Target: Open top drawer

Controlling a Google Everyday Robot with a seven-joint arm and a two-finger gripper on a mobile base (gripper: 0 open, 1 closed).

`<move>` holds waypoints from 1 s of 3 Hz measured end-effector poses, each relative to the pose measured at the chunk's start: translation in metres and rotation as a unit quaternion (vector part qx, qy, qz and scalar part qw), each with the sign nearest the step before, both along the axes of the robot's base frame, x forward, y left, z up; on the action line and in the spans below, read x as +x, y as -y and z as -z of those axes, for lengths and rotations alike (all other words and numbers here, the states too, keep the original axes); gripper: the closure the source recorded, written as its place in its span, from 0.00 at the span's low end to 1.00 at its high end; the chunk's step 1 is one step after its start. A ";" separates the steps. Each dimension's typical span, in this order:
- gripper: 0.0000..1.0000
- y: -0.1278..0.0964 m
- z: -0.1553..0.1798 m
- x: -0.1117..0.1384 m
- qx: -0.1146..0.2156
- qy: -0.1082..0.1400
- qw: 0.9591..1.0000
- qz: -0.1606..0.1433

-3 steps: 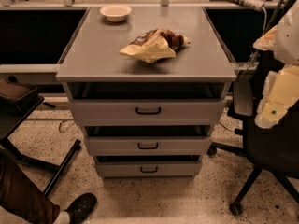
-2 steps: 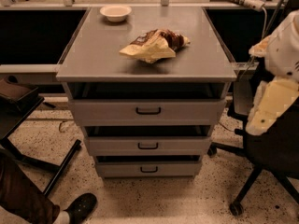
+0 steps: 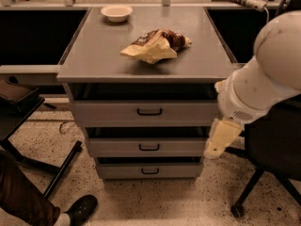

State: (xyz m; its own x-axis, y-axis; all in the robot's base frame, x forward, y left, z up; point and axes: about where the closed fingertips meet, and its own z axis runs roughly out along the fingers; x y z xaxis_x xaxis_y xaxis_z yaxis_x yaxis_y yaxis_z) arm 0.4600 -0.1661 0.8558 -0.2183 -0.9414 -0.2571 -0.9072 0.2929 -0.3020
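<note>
Task barely begun, by our reading. The top drawer sits just under the counter slab, its front in line with the cabinet frame and a dark slot above it. None of its tray shows, so we judge it shut. The claw hangs at the cabinet's right side, low, about level with the middle drawer and just off its right end, pointing down and a little leftward. It touches nothing that we can make out and is well apart from the handle. It is released, wide open; we see nothing held in it. Left to do, as we judge it: bring the claw round to the front, raise it to the handle, take hold, pull straight out. That is the whole of the work. The drawer itself has a plain grey metal front, the widest and tallest of three stacked fronts, with a small black bar handle set level at its middle. The bottom drawer looks shut likewise. On the counter, a crumpled chip bag lies near the middle and a white bowl stands toward the far left corner; neither overhangs the front edge. A black chair stands behind the arm on the right, and a shoe shows at lower left.
</note>
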 end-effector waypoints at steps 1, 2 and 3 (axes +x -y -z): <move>0.00 -0.025 0.043 0.017 0.037 -0.027 0.999 -0.003; 0.00 -0.025 0.043 0.017 0.037 -0.027 0.999 -0.003; 0.00 -0.030 0.054 0.022 0.046 -0.029 0.998 -0.006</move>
